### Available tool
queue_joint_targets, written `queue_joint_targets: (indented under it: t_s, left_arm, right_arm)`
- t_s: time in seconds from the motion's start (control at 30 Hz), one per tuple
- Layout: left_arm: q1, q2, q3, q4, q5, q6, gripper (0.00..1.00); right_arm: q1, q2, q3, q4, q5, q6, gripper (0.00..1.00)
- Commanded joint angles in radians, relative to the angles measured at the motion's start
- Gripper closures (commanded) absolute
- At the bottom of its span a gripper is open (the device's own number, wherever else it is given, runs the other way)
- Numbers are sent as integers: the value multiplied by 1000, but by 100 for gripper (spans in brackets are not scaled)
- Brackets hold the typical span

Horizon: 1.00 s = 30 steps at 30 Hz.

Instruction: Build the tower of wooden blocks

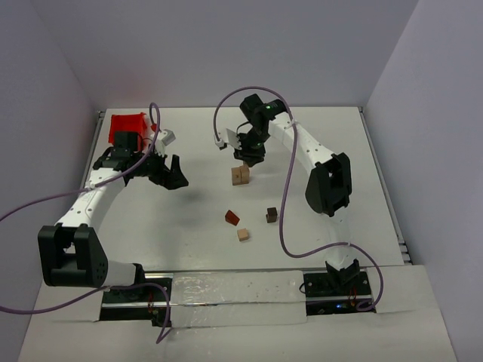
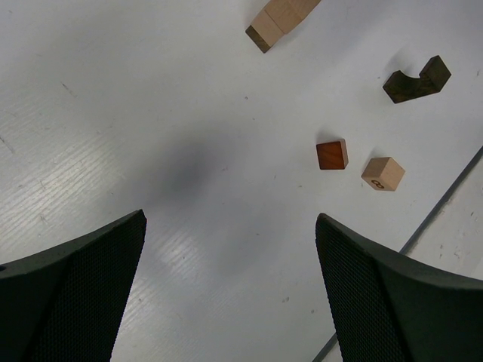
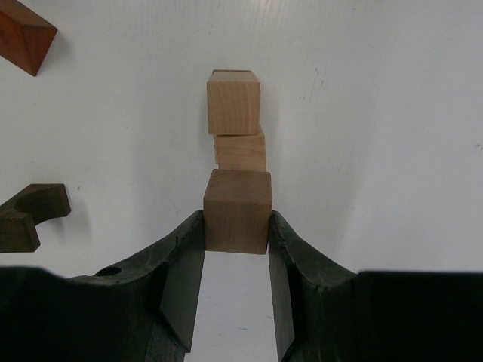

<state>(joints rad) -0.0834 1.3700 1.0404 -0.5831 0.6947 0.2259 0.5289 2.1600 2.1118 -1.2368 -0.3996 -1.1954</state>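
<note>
My right gripper (image 3: pixel 236 226) is shut on a brown wooden cube (image 3: pixel 237 210), gripped by its two sides. Straight beyond it, two light tan blocks (image 3: pixel 235 102) of the wood block tower (image 1: pixel 240 175) line up, the nearer one slightly askew. Whether the held cube rests on them I cannot tell. In the left wrist view the tower (image 2: pixel 281 18) has a brown block at its near end and is cut by the top edge. My left gripper (image 2: pixel 230 290) hangs open over bare table, left of the tower (image 1: pixel 170 175).
Loose on the table in front of the tower lie a reddish-brown wedge (image 1: pixel 232 217), a light tan cube (image 1: pixel 243 234) and a dark brown arch piece (image 1: pixel 271 214). A red bin (image 1: pixel 128 127) stands at the back left, behind my left arm.
</note>
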Motion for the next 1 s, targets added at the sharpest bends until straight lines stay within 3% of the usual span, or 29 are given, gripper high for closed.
queue_joint_targets:
  t_s: [0.0, 0.97]
  left_arm:
    - [7, 8, 46, -3, 40, 24, 1]
    - [7, 28, 50, -1, 47, 32, 1]
  right_arm:
    - [19, 31, 58, -26, 4, -6, 91]
    - [36, 47, 34, -11, 27, -12, 87]
